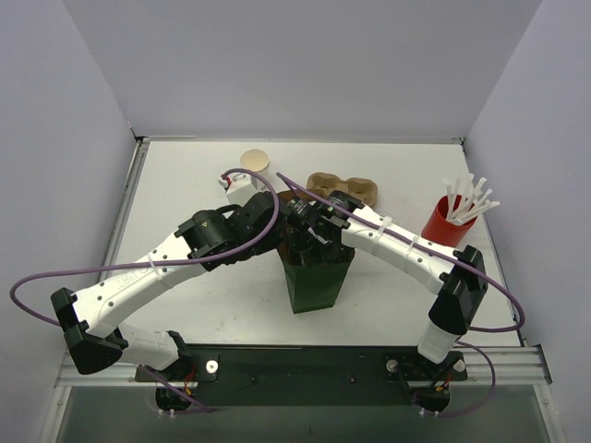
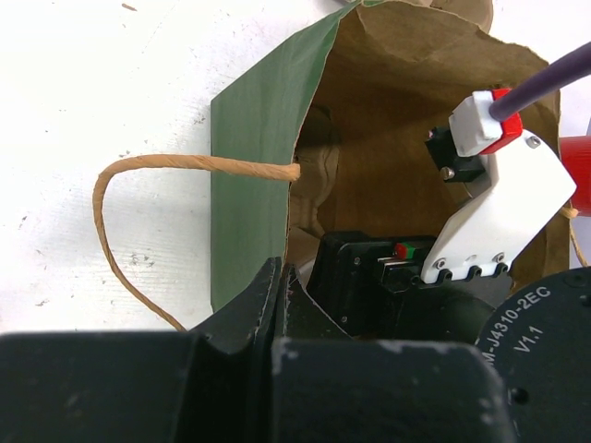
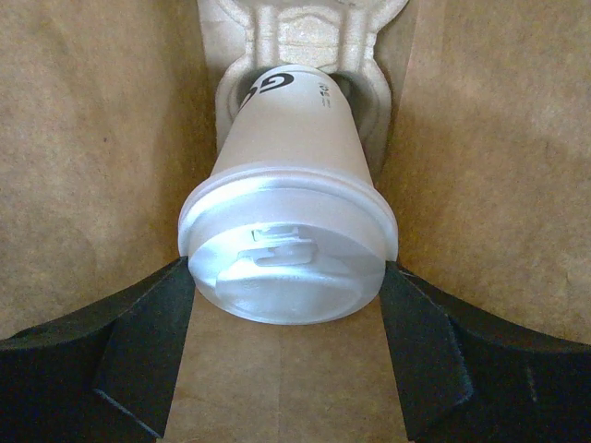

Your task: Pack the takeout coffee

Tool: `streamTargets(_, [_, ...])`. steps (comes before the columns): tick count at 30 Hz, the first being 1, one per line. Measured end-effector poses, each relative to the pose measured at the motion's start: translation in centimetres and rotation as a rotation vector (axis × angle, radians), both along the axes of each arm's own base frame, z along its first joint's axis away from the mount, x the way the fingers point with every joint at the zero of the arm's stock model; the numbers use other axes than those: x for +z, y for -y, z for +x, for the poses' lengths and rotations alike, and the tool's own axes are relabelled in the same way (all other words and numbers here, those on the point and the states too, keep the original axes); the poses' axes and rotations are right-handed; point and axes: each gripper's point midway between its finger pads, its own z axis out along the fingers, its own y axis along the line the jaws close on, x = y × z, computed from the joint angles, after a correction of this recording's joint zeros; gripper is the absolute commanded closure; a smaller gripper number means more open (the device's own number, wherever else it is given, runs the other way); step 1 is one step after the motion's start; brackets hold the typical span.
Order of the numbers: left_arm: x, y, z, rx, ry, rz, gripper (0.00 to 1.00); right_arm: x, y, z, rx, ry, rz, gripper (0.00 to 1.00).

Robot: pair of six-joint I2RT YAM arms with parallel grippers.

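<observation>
Right gripper [image 3: 288,305], spread wide, is clamping the takeout coffee [image 3: 291,185] inside the paper bag [image 3: 92,138]; left gripper [image 2: 280,286], closed, is pinching its rim.

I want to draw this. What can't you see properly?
Top view: the coffee cup is hidden inside the bag, under both arms.
Right wrist view: the cup's black writing curves out of sight.
Left wrist view: the left pincer is a dark close-up blur; what it pinches is unclear.
</observation>
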Motion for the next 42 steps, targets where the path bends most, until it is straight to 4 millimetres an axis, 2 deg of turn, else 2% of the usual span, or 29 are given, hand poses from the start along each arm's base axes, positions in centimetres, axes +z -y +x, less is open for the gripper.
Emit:
streamTargets(8, [0.0, -0.1, 0.1, 0.003, 0.000, 0.000, 1.00, -0.8, 0.1, -0.5, 0.012, -0.031, -0.014, 0.51])
streamTargets(42, [0.0, 0.3, 0.3, -0.018, 0.010, -0.003, 1.00, -1.8, 0.0, -0.2, 0.023, -0.048, -0.030, 0.51])
